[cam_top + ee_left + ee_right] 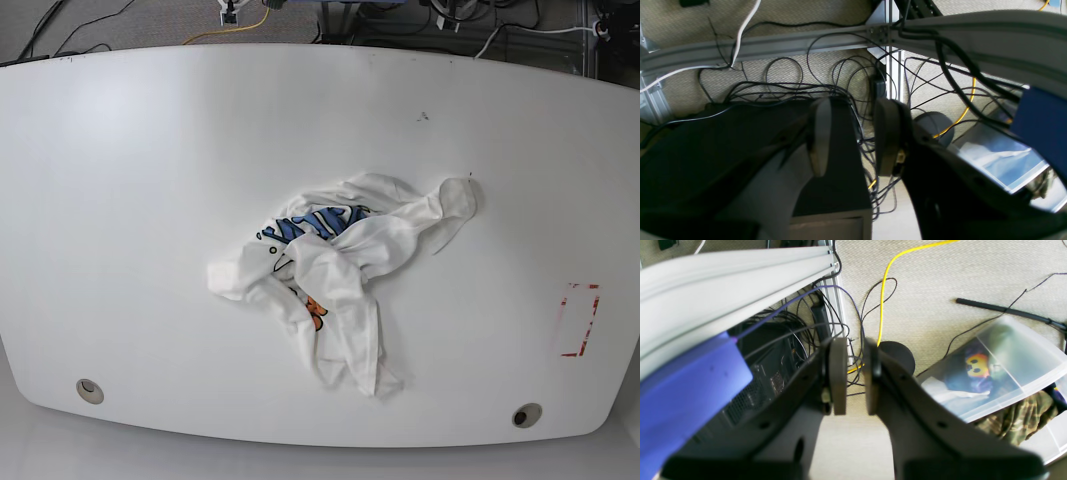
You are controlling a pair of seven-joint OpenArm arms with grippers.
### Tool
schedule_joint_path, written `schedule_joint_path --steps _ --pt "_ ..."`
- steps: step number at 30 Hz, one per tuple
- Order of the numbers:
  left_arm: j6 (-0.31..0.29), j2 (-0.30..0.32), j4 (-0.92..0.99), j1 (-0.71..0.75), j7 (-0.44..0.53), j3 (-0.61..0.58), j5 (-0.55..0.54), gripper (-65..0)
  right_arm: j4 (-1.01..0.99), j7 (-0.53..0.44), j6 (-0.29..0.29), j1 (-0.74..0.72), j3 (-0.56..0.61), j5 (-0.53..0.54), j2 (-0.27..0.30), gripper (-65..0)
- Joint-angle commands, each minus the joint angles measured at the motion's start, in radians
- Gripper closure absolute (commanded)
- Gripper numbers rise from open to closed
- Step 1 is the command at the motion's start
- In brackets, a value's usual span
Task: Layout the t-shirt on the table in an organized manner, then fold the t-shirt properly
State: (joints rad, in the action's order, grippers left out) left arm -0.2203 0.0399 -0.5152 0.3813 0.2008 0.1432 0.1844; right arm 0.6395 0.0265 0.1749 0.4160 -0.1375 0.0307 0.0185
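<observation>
White and smooth, the worktop has curved edges and wide bare margins on every side of the t-shirt, which lies crumpled in a heap near the middle, nowhere near an edge. The soft white cloth is bunched and twisted, one sleeve trailing toward the base view's right, a longer fold running toward the near edge, with blue lettering and a patch of orange showing between folds. Two round grommet holes sit near the front corners, and a red tape rectangle marks the surface well apart from the cloth. Neither arm appears over the worktop. The left end effector hangs above a carpeted floor strewn with black cables, its pads parted with a clear gap and nothing between them. The right end effector stands with a narrow gap between its pads, also holding nothing. Beside it a clear plastic bin holds bunched clothing, including a dark piece with a yellow-orange print.
</observation>
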Motion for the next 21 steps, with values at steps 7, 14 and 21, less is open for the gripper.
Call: schedule_joint_path --steps 7,14,21 --pt "-0.006 0.012 -0.165 0.117 0.007 0.0 -0.075 -20.4 0.202 -0.003 0.001 0.146 0.0 0.005 0.001 -7.6" --pt "-0.006 0.013 -0.287 0.199 0.007 0.0 -0.076 -20.3 0.375 -0.001 0.001 0.257 0.0 0.008 0.001 -3.6" --pt "-0.006 0.013 -0.429 0.288 0.006 0.0 -0.082 -20.3 0.521 0.033 0.001 0.349 0.0 0.01 0.001 -3.6"
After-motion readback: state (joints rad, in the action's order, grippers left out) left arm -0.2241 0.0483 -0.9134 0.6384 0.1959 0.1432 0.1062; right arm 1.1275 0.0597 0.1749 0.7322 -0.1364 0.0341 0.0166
